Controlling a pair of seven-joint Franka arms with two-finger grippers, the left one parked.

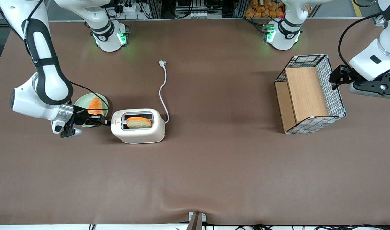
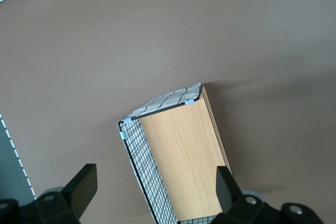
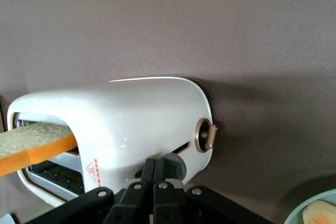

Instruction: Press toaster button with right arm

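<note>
Right wrist view: the slim black gripper (image 3: 156,176), fingers clenched together, presses its tips on the pale grey round toaster button (image 3: 176,165) (a bronze-ringed dial (image 3: 205,135) sits beside it) on the cream-white rounded toaster (image 3: 131,129), with toast (image 1: 138,122) in its slot.
</note>
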